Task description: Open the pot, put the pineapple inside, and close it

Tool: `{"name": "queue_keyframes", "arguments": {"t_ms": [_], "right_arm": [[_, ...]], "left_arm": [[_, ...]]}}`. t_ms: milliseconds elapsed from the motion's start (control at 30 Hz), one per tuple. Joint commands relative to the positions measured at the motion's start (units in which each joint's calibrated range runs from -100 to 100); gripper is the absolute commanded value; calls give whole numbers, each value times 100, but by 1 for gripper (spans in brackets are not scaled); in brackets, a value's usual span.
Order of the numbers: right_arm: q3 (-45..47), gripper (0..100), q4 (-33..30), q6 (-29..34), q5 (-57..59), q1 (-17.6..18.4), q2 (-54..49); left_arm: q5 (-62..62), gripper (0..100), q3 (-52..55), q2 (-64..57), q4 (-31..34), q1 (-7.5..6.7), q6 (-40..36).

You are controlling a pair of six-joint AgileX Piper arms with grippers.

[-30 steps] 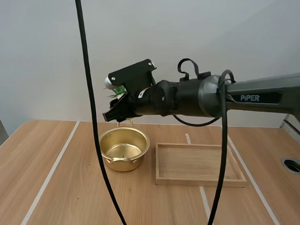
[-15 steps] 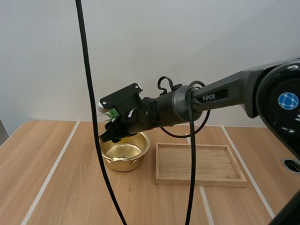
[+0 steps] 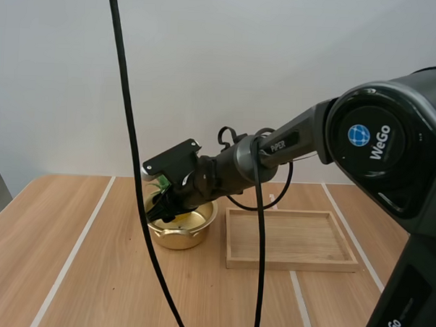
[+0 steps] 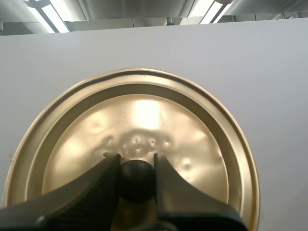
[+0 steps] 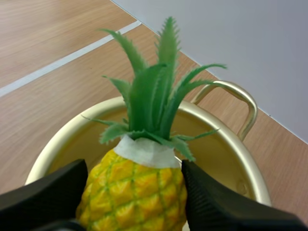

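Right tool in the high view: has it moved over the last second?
Yes. The right tool, holding the pineapple, has dropped from above the pot down to its open mouth; the pot itself stays put.

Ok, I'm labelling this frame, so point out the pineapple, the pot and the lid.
pineapple (image 5: 134, 192): right wrist view, on its yellow body.
pot (image 3: 189, 237): high view, on its front wall.
lid (image 4: 192, 154): left wrist view, on its dimpled face beside the knob.
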Motion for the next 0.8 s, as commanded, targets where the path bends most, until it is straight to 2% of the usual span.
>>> {"name": "queue_keyframes", "arguments": {"t_ms": [0, 400, 767], "right_arm": [[-19, 0, 1, -27, -173, 1, -15], [-19, 0, 1, -27, -173, -196, 189], [-19, 0, 1, -27, 98, -195, 212]], "left_arm": [[-130, 0, -18, -21, -15, -4, -27], [-130, 0, -18, -21, -15, -4, -27], [-130, 0, -18, -21, -15, -4, -27]]}}
